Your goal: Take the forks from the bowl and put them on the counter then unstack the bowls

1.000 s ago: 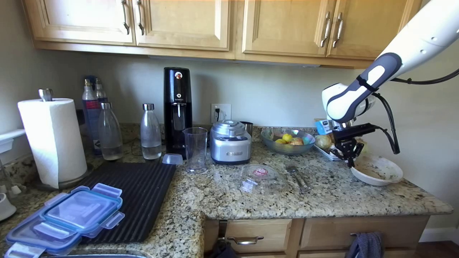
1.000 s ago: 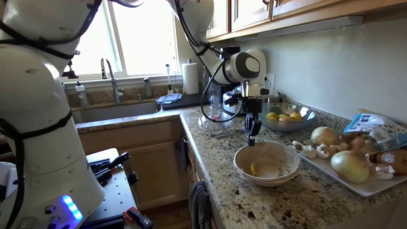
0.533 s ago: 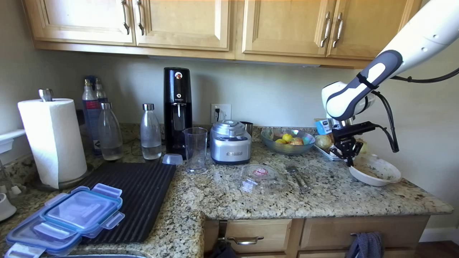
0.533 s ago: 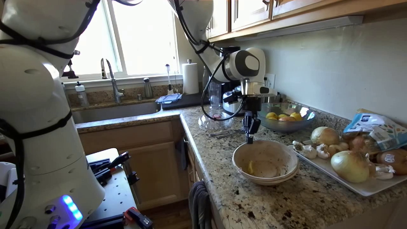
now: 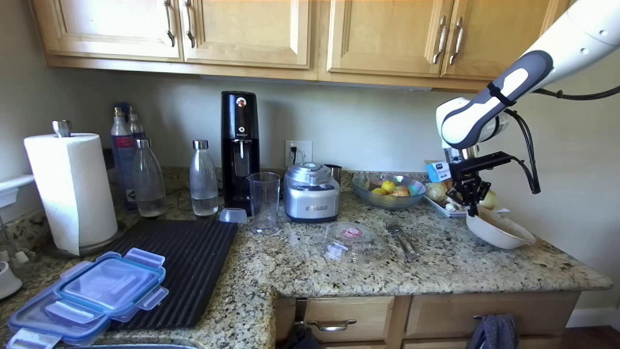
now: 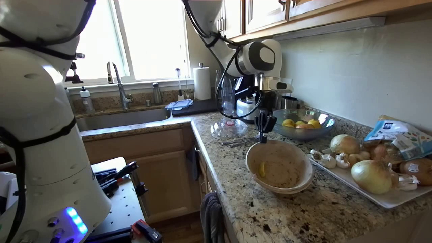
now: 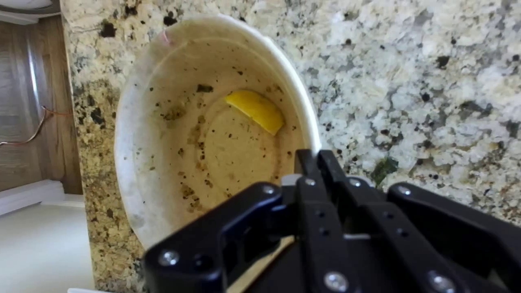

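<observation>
The off-white bowls [image 6: 283, 158] are nested near the right end of the granite counter [image 5: 310, 271]. My gripper [image 6: 263, 139] is shut on the upper bowl's rim, as the wrist view shows at the fingertips [image 7: 313, 156]. The bowl is tilted in both exterior views, its gripped rim raised and its far side low [image 5: 499, 232]. A second rim edge shows just under it at the lower right; I cannot tell whether the lower bowl is lifted too. A yellow wedge [image 7: 258, 110] and food specks lie inside. The forks [image 5: 403, 241] lie on the counter, left of the bowls.
A clear bowl of fruit [image 6: 305, 130] stands behind the bowls. A white tray with onions and garlic [image 6: 371, 192] is close beside them. A clear plastic lid [image 5: 356, 242] lies near the forks. A food processor [image 5: 312, 194] stands at the back.
My gripper has risen with the bowl's rim in it. The bowl has shifted slightly toward the forks and gone from nearly level to clearly tilted.
</observation>
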Available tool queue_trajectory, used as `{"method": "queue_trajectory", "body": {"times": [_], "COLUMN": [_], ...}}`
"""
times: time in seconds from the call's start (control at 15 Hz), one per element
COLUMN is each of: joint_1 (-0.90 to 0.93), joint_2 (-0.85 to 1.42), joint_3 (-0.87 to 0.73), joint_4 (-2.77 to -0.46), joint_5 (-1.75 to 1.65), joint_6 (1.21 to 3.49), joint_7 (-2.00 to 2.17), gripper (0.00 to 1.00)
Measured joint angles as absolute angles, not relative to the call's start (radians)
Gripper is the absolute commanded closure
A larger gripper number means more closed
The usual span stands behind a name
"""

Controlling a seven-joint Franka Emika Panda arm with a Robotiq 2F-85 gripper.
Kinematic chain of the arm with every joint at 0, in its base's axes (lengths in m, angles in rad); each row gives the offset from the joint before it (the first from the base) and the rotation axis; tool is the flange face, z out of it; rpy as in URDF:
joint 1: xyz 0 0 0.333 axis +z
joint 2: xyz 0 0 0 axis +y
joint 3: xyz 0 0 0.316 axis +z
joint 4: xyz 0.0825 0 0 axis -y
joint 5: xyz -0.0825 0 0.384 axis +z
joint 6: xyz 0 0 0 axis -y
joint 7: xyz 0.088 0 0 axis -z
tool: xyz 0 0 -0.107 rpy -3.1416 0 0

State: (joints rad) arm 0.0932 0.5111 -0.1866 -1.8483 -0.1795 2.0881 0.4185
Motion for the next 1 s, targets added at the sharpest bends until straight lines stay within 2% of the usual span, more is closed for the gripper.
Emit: {"method": "queue_trajectory", "body": {"times": [0.53, 1.0], "joint_1": [0.059, 0.125], "joint_2": [0.503, 0.503], "joint_3": [-0.155, -0.157], "joint_4": [-1.845, -1.844], "joint_5": [-0.158, -0.391], "joint_6": [2.036, 2.037], "joint_7": [0.335, 0.465], "gripper": [0.93, 0.93]}}
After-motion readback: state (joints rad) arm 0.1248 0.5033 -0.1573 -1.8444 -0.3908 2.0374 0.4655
